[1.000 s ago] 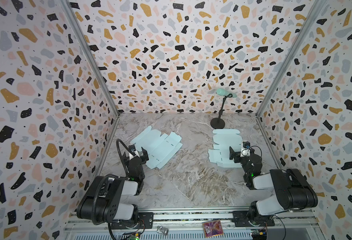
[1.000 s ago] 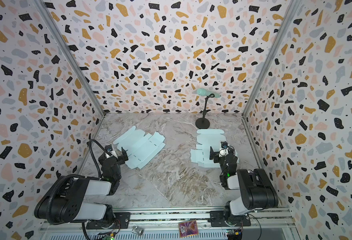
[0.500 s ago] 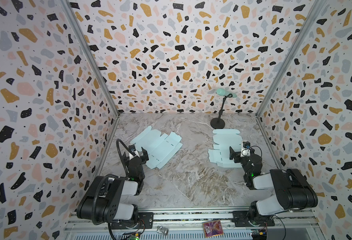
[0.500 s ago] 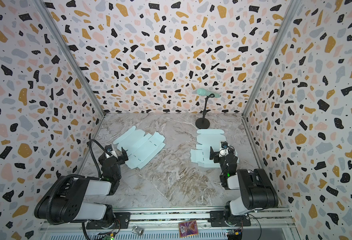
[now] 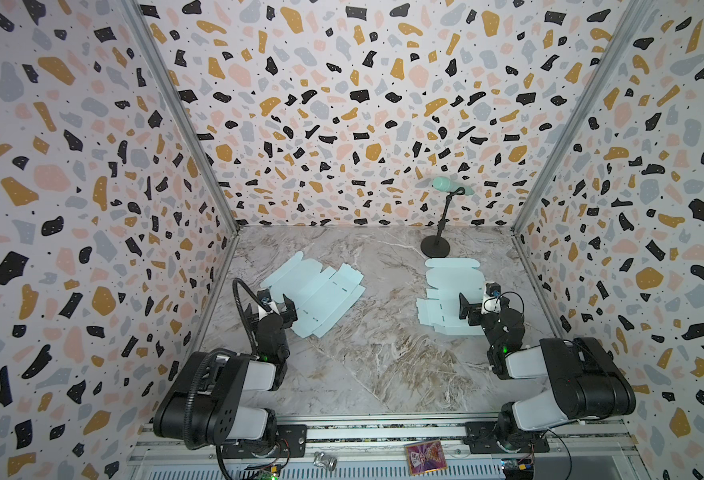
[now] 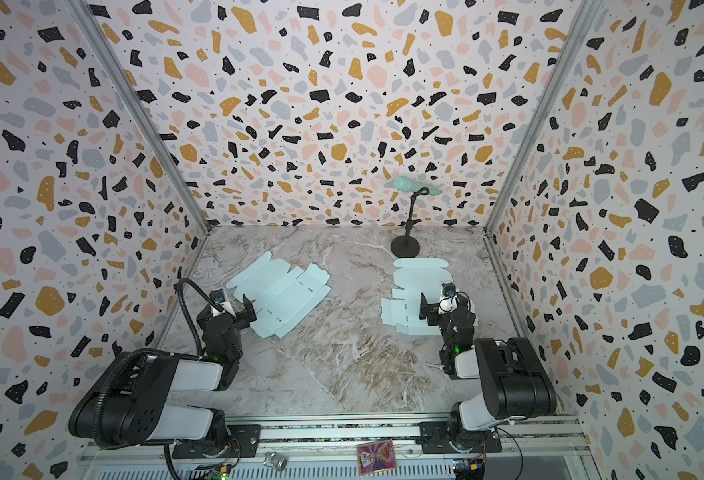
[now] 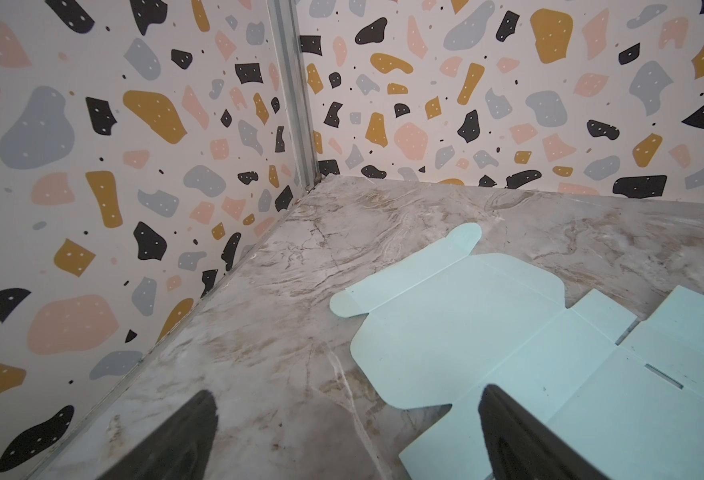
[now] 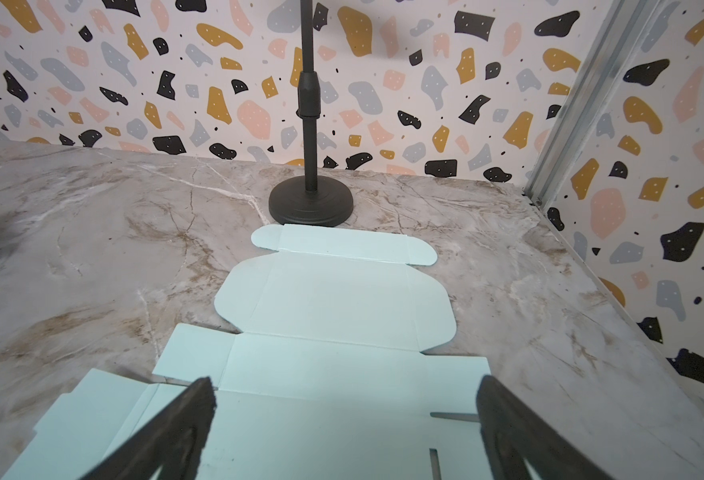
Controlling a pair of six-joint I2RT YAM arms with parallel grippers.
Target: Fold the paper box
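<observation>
Looking down on two pale mint box blanks, both lying flat and unfolded on the marble worktop (image 5: 383, 365). Seeing the left blank (image 5: 317, 295) angled just ahead of the left gripper (image 5: 278, 309), spread wide and holding nothing, with one fingertip above the blank's near edge in the left wrist view. Finding the right gripper (image 5: 477, 309) just as wide and just as empty, hanging over the near panels of the right blank (image 5: 452, 276), with the rounded lid flap right up against the black stand base (image 5: 435, 248); touching or not, hard to say.

Judging by those flat panels, probably at the very start. Best to pick one blank and commit. Pin the centre panel with one gripper, slip the other under a side wall at the scored line, lift slowly. Keep pressure on the crease, not the flap edge. Watch for thin card skating on smooth marble, and for that stand crowding the far flap.
</observation>
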